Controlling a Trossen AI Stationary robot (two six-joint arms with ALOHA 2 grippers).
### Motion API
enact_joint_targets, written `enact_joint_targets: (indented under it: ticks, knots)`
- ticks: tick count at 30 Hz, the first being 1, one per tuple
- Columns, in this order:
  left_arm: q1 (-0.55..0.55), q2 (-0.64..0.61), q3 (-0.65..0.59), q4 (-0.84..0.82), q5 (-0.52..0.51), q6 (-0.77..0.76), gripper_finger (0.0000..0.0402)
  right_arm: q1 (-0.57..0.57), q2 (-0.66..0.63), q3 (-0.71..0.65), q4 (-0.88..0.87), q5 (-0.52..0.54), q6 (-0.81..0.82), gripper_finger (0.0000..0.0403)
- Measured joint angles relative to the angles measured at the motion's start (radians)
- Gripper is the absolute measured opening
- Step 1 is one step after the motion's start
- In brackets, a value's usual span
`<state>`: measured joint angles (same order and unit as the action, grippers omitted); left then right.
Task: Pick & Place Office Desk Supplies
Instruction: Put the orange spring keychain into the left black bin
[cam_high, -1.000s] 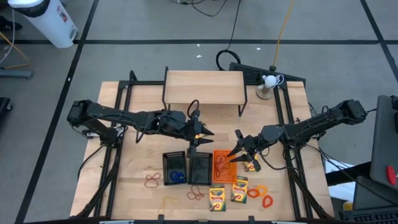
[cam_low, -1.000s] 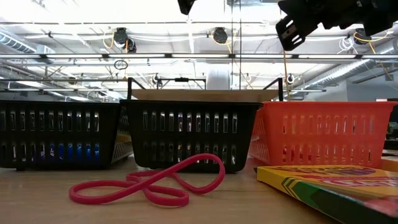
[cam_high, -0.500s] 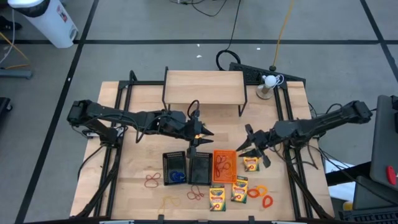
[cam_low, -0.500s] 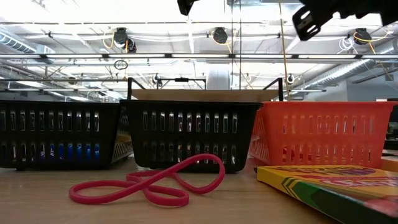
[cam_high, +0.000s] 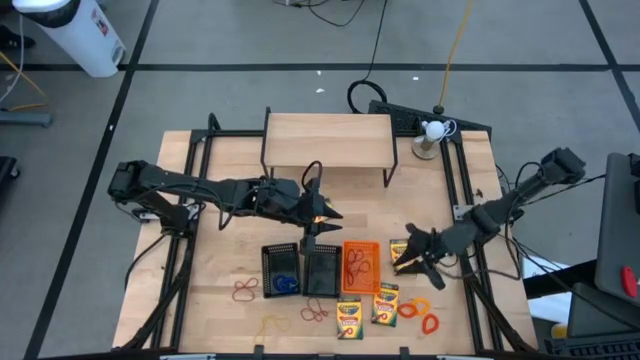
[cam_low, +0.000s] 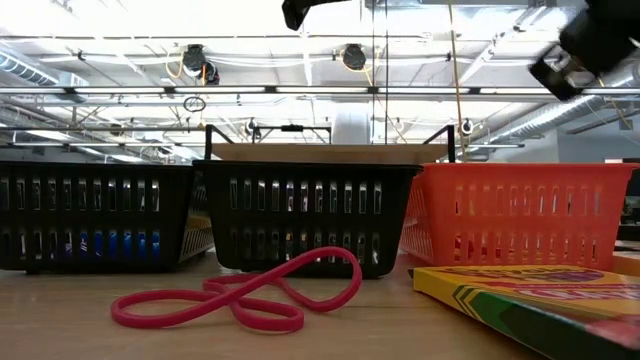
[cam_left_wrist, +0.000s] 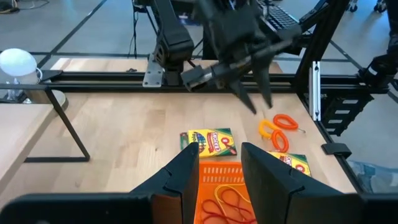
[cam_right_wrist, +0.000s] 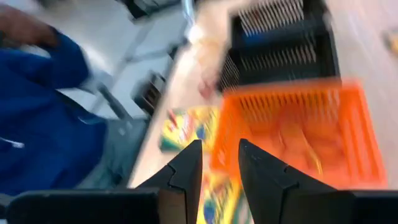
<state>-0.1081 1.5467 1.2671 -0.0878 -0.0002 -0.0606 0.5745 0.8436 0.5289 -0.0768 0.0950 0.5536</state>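
Note:
Two black mesh trays (cam_high: 281, 270) (cam_high: 321, 270) and an orange mesh tray (cam_high: 361, 267) stand in a row near the table's front; red rubber bands (cam_left_wrist: 230, 199) lie in the orange one. Crayon boxes (cam_high: 349, 318) (cam_high: 385, 303) lie flat in front of them, and a third box (cam_high: 400, 262) lies right of the orange tray. My right gripper (cam_high: 415, 255) hangs open over that third box, holding nothing. My left gripper (cam_high: 325, 212) hovers open and empty just behind the middle tray. Loose rubber bands (cam_high: 244, 290) (cam_high: 415, 307) rest on the wood.
A light wooden shelf (cam_high: 328, 140) with black legs stands at the back centre, and a white ball on a stand (cam_high: 432, 130) at the back right. A red rubber band (cam_low: 240, 295) lies before the trays. A person in blue (cam_right_wrist: 43, 118) is just off the table's front edge.
My right gripper has swung from above the orange tray toward the table's right edge and a little nearer the front, rolling as it went; it now hangs over the crayon box beside the tray.

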Motion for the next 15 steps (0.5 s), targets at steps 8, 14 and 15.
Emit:
enact_joint_targets:
  ticks: [8, 14, 15]
  knots:
    - [0.0, 0.0, 0.0, 0.012, -0.001, 0.015, 0.0122, 0.123, 0.158, 0.0, -0.055, 0.064, 0.252, 0.0093]
    - [0.0, -0.001, 0.0, 0.025, -0.001, 0.062, 0.0122, 0.157, 0.275, 0.0, -0.055, -0.013, 0.447, 0.0093]
    - [0.0, 0.0, 0.0, 0.031, -0.001, 0.067, 0.0122, 0.163, 0.292, 0.0, -0.053, -0.026, 0.473, 0.0093]
